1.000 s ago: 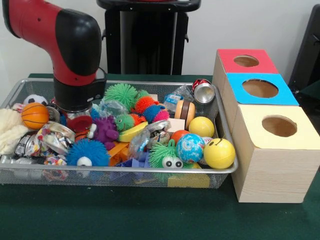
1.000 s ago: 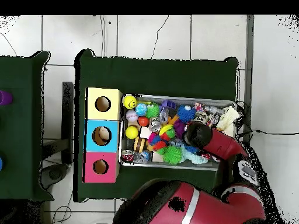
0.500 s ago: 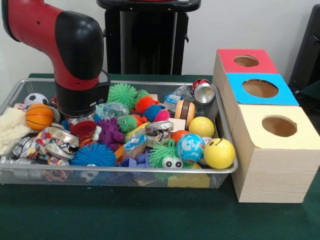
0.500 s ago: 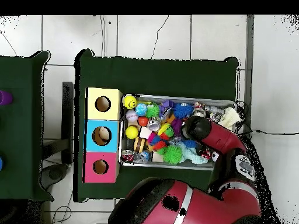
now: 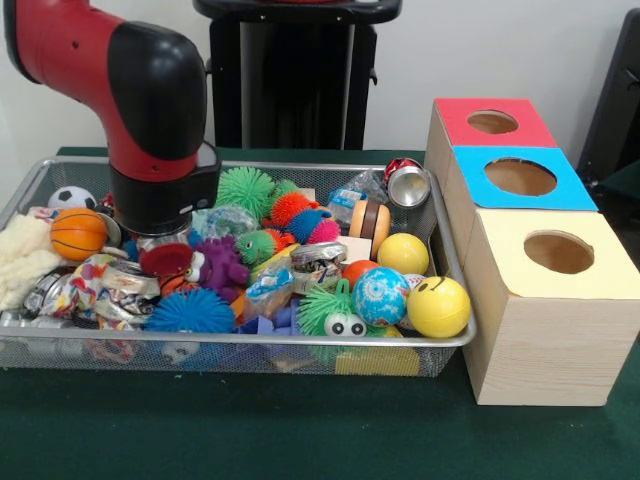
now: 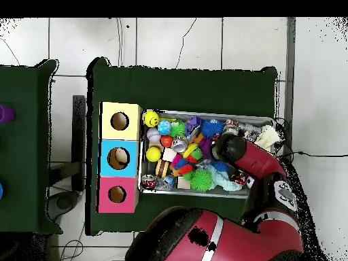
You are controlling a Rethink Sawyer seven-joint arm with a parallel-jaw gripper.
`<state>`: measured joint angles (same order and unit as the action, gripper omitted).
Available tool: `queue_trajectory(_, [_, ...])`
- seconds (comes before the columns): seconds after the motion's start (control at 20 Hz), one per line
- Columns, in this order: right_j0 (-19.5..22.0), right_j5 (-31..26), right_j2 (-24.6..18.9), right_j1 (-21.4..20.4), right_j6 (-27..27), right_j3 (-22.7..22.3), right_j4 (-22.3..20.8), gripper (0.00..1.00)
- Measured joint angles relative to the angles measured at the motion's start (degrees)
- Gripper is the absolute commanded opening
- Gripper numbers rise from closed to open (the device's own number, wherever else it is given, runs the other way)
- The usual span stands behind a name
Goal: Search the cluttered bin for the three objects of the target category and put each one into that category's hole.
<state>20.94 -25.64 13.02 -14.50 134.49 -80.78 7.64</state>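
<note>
The gripper (image 5: 165, 245) is sunk into the clutter of the wire mesh bin (image 5: 250, 350), its end hidden behind a red cup-like piece (image 5: 165, 260), so whether it is released or clenched cannot be told. Close around it crowd a purple plush toy (image 5: 222, 266), a blue spiky ball (image 5: 190, 312) in front, crushed cans, and a small basketball (image 5: 77, 233) to one side. Farther off lie a green spiky ball (image 5: 242, 188), a yellow smiley ball (image 5: 438, 306), a blue patterned ball (image 5: 380, 296) and a dented can (image 5: 408, 185). Beyond the bin's far end stand three boxes with holes: red (image 5: 493, 121), blue (image 5: 520, 177), yellow (image 5: 558, 252). No writing is readable. The red and black arm (image 5: 130, 90) bends down vertically into the bin.
</note>
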Motion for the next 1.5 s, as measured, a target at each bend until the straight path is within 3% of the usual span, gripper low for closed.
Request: queue_trajectory(1.5, [-8.0, -4.5, 3.5, -1.2, 0.0, 1.3, 14.9, 0.0])
